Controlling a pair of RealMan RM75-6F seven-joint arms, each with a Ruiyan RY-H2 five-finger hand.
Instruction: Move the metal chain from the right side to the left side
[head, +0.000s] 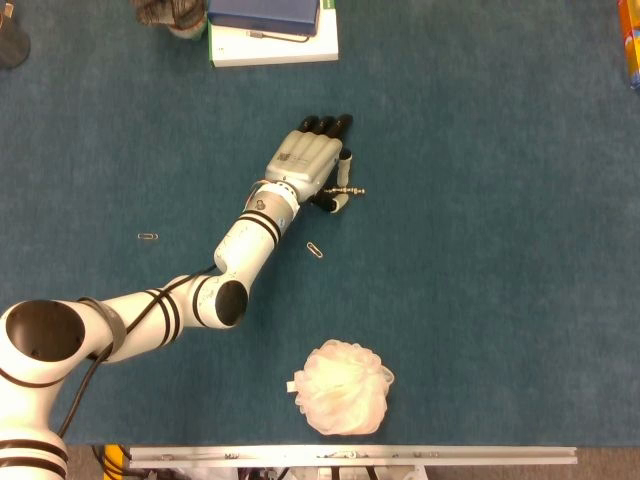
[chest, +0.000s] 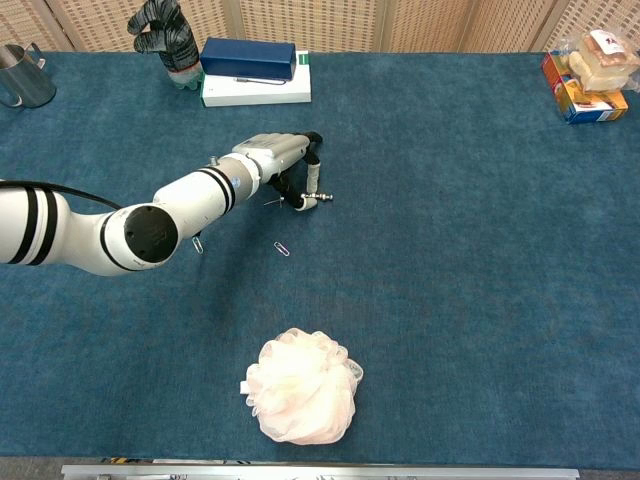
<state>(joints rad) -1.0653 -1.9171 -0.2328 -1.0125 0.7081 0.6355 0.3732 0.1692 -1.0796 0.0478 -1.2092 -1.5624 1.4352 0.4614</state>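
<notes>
My left hand (head: 312, 162) (chest: 278, 152) lies palm down near the middle of the blue table, with its arm reaching in from the lower left. A small metal chain (head: 349, 190) (chest: 321, 198) sticks out to the right from between the thumb and a bent finger, which pinch it close to the cloth. Part of the chain is hidden under the hand. My right hand shows in neither view.
Two paper clips lie near the arm: one (head: 316, 249) just below the hand, one (head: 148, 236) far left. A white bath pouf (head: 344, 386) sits at the front. A white box under a blue case (head: 272, 42) stands at the back, and snack packs (chest: 590, 62) are at the back right.
</notes>
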